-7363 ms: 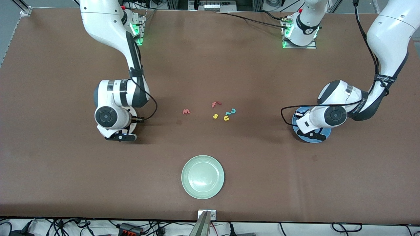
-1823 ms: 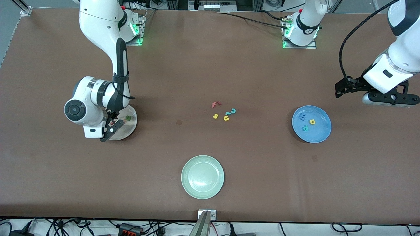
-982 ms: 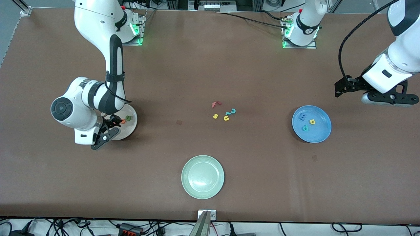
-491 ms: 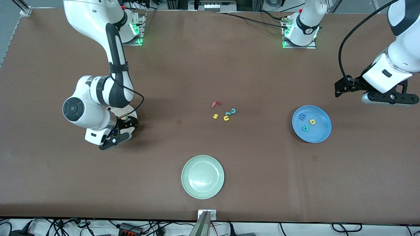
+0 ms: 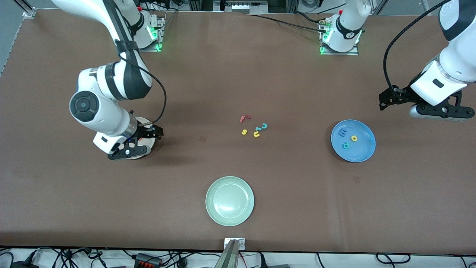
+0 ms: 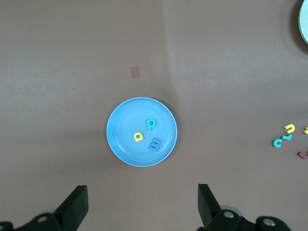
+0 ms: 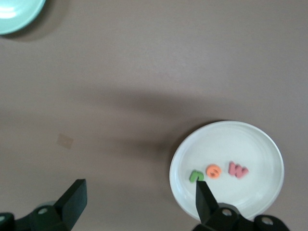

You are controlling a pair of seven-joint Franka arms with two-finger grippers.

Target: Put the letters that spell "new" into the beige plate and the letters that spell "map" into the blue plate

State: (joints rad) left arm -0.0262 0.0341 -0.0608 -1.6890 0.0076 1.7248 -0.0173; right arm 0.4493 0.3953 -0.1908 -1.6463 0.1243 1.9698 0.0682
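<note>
**Both words lie in their plates, both hands empty**

The round pale beige plate (image 7: pixel 227 169) sits on the brown surface (image 5: pixel 238 74) toward the right arm's end. In the right wrist view it carries three tiny foam letters in a row: a dark green n (image 7: pixel 196 175), an orange e (image 7: pixel 213 170) and a salmon-red w (image 7: pixel 237 169), close together but apart. The right hand (image 5: pixel 128 147) hangs over this plate with its fingers (image 7: pixel 72 199) spread wide and nothing between them; in the front view the arm hides most of the plate.

The round bright blue plate (image 5: pixel 362 152) lies toward the left arm's end. In it rest a blue m (image 5: pixel 344 131), a yellow a (image 5: pixel 354 138) and a teal p (image 5: pixel 346 145), each apart from the others. The left hand (image 5: pixel 438 111) is up in the air over bare surface near the blue plate, fingers wide apart and gripping nothing; that arm waits.

Between the two plates lies a small cluster of spare foam letters: a red f (image 5: pixel 244 118), a yellow s (image 5: pixel 244 131), a yellow u (image 5: pixel 256 134) and a teal c (image 5: pixel 264 126). A round pale green plate (image 5: pixel 230 201), nearer the front camera than the cluster, holds nothing.
</note>
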